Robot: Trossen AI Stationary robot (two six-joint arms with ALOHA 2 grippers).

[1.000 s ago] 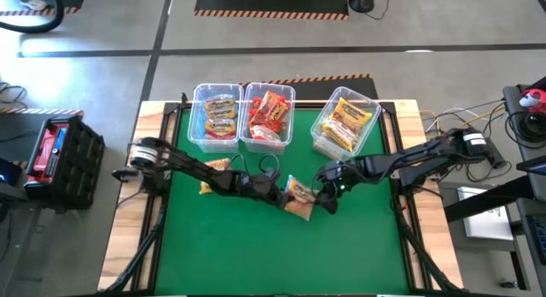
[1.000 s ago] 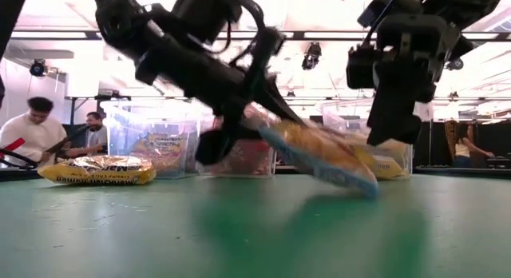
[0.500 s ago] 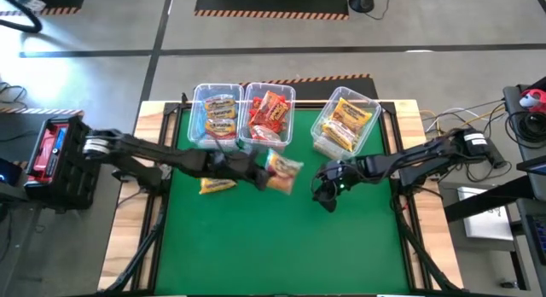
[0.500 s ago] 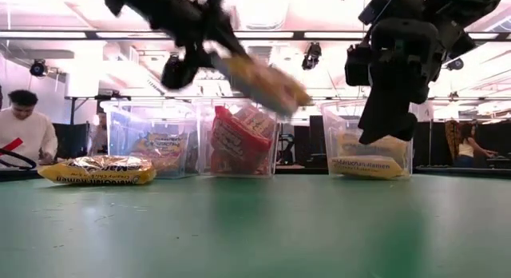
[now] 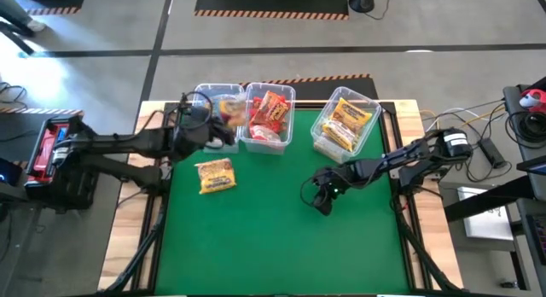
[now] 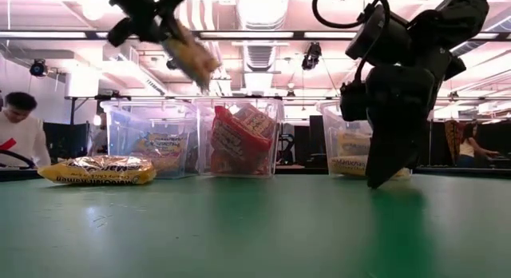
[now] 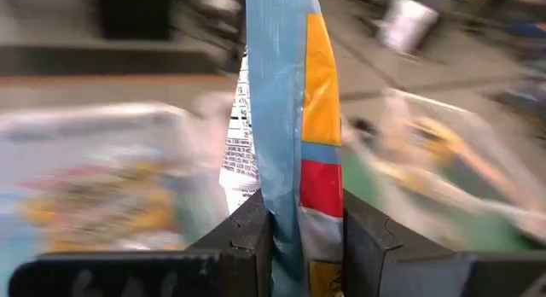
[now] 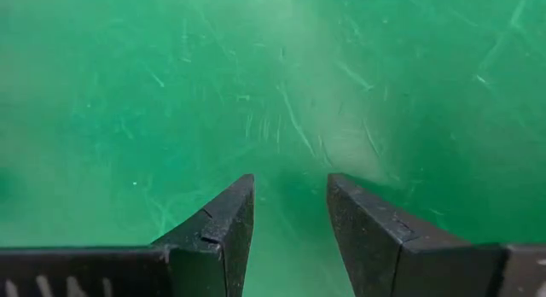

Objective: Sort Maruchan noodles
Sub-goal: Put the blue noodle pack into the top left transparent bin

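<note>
While the left gripper [image 5: 223,133] pinched a flat, crinkly noodle packet [image 7: 290,143] above the clear bin [image 5: 205,96] at the bench's far-left edge, the right gripper [image 5: 320,199] hovered mid-mat, fingers parted, empty. Another glossy yellow packet [image 5: 216,175] lay near the left edge.

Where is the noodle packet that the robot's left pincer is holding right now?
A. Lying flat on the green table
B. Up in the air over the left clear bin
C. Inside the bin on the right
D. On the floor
B. The left pincer is shut on a noodle packet, which hangs in the air above the left clear bin; the only packet on the green table is a different, loose packet.
</note>
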